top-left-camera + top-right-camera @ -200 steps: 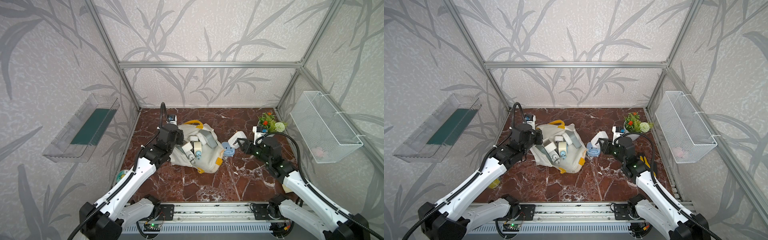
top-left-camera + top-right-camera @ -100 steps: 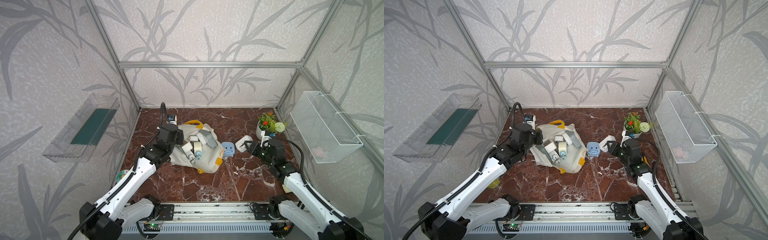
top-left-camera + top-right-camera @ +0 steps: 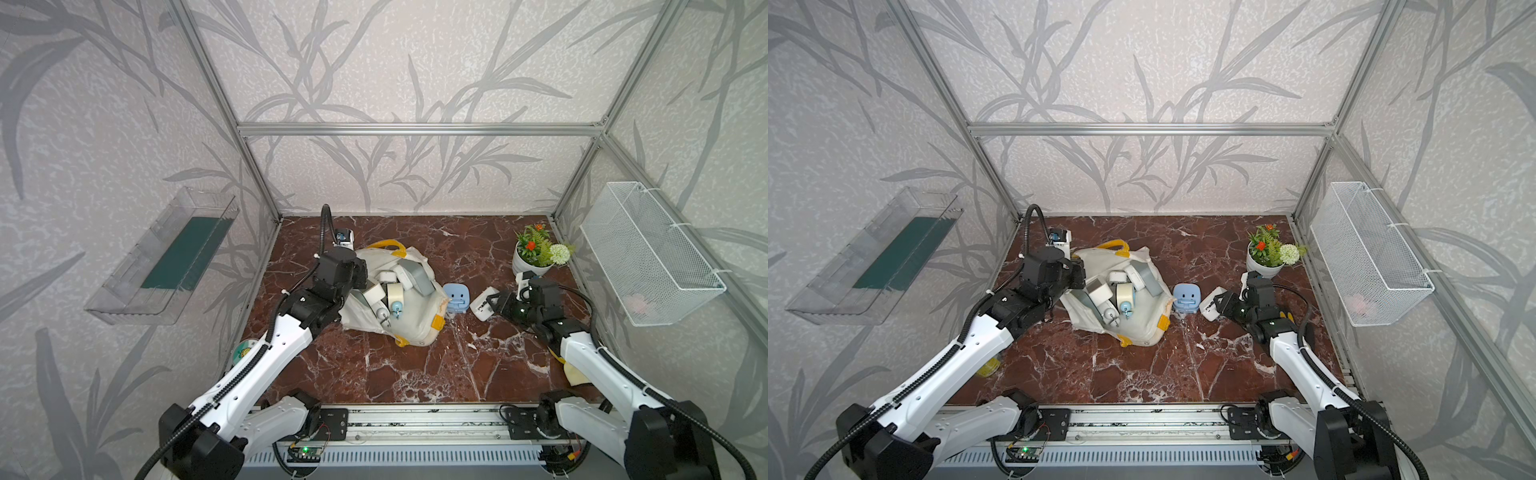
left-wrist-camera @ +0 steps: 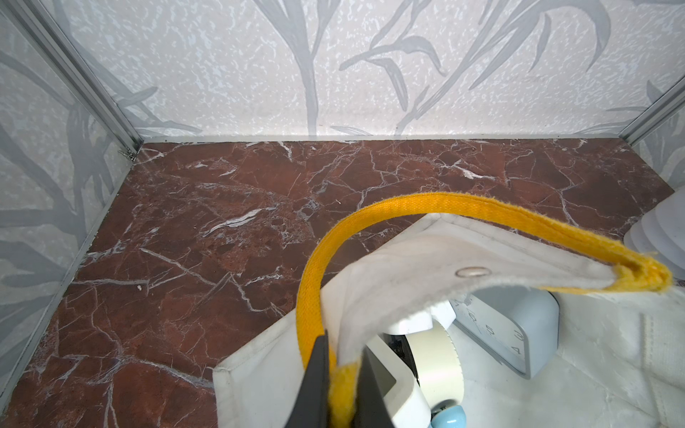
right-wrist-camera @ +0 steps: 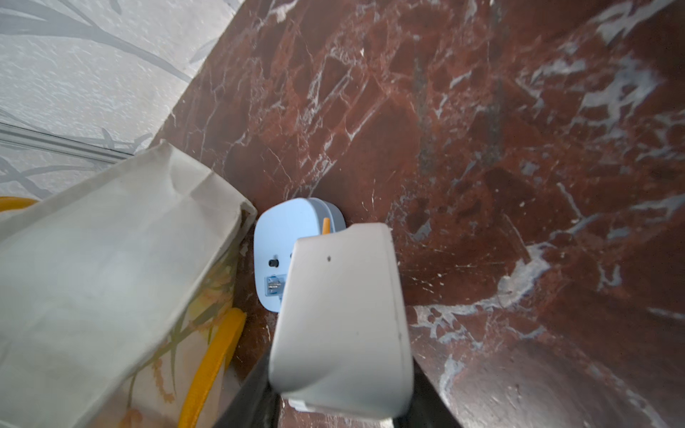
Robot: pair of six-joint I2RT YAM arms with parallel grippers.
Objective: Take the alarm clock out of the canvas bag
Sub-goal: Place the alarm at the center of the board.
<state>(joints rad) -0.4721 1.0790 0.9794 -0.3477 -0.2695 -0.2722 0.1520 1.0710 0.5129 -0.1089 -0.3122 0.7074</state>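
Observation:
The cream canvas bag (image 3: pixel 415 332) (image 3: pixel 1144 322) lies slumped left of centre with its mouth open. Several alarm clocks (image 3: pixel 392 291) show inside it, among them a cream round one (image 4: pixel 433 367) and a grey square one (image 4: pixel 515 329). My left gripper (image 3: pixel 362 275) (image 4: pixel 343 355) is shut on the bag's rim where the yellow handle (image 4: pixel 463 203) attaches. A blue alarm clock (image 3: pixel 457 297) (image 5: pixel 285 237) stands on the marble just right of the bag. Further right, my right gripper (image 3: pixel 494 303) (image 5: pixel 341 402) is shut on a white alarm clock (image 3: pixel 481 304) (image 5: pixel 344 315), low over the table.
A potted plant (image 3: pixel 536 253) stands at the back right, close behind the right wrist. A wire basket (image 3: pixel 648 257) hangs on the right wall and a clear tray (image 3: pixel 166 257) on the left wall. A tape roll (image 3: pixel 245 353) lies at the left edge.
The right arm has drawn back to the right and lower with the white clock, leaving the blue clock in full view beside the bag. The left gripper and bag have not moved.

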